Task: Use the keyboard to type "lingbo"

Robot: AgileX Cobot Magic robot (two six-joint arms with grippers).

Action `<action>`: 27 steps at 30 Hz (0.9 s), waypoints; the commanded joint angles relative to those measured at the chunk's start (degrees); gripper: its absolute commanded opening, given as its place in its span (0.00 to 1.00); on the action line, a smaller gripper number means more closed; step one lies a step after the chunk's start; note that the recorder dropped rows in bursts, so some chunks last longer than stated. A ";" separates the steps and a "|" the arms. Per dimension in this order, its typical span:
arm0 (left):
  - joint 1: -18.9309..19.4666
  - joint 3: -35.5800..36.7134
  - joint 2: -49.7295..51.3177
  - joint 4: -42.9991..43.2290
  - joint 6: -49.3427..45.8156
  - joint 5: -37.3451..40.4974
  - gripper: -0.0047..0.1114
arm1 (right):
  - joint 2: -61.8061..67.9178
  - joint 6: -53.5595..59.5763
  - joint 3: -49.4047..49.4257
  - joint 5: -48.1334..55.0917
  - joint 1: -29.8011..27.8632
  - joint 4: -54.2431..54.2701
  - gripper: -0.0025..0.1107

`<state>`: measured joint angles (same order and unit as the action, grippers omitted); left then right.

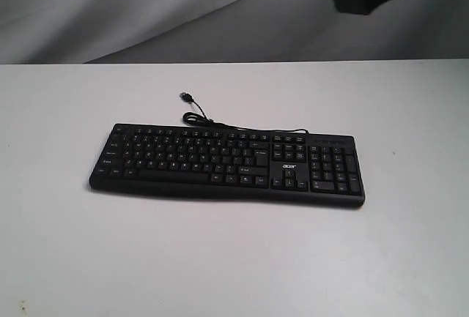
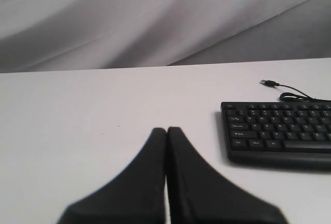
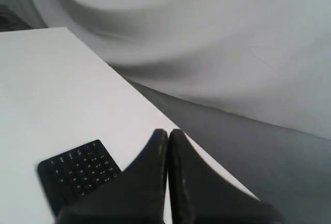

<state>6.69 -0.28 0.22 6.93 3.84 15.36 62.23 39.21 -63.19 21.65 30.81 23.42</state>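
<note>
keyboard [image 2: 279,131] cut off by left wrist pic edge, partly behind right pincer [image 3: 168,133]; legends [image 1: 183,157] too small to read.

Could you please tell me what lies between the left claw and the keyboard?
Only bare white tabletop, as the left wrist view shows, separates the shut left claw from the wide black plastic keyboard.
</note>
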 commanded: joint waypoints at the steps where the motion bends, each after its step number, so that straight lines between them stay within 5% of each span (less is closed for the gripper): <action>1: 0.07 0.28 -0.22 -0.21 0.12 -0.34 0.04 | -6.81 -0.43 0.75 -1.92 -0.07 0.07 0.02; 9: 0.07 0.28 -0.22 -0.21 0.12 -0.34 0.04 | -17.22 -8.98 0.75 -6.45 -0.07 -3.09 0.02; 14: 0.07 0.28 -0.22 -0.21 0.12 -0.34 0.04 | -22.63 -36.28 0.75 -3.35 -0.64 -21.02 0.02; 18: 0.07 0.28 -0.22 -0.21 0.12 -0.34 0.04 | -27.35 -51.24 4.42 3.92 -8.53 -29.61 0.02; 27: 0.07 0.28 -0.22 -0.21 0.12 -0.34 0.04 | -50.25 -41.60 28.17 2.67 -26.97 -31.66 0.02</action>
<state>6.69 -0.28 0.22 6.93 3.84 15.36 17.34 -5.72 -40.24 24.89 6.98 -6.91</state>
